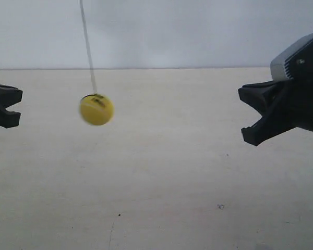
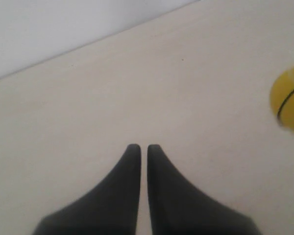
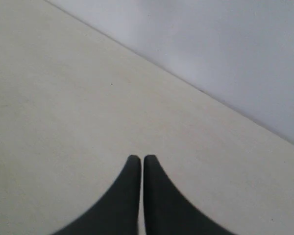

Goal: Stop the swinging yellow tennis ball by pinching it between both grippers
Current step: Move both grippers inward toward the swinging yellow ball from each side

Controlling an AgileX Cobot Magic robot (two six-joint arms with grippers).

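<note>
Print on the yellow tennis ball (image 1: 96,110) is unreadably blurred.

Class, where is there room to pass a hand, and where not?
The tabletop is bare throughout. Widest gap: between the hanging yellow tennis ball and the gripper at the exterior view's right. Narrowest: ball to the gripper at the exterior view's left.

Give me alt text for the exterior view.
A blurred yellow tennis ball hangs on a string over a pale table, touching neither gripper: nearer the gripper at the exterior view's left than the gripper at its right.
</note>
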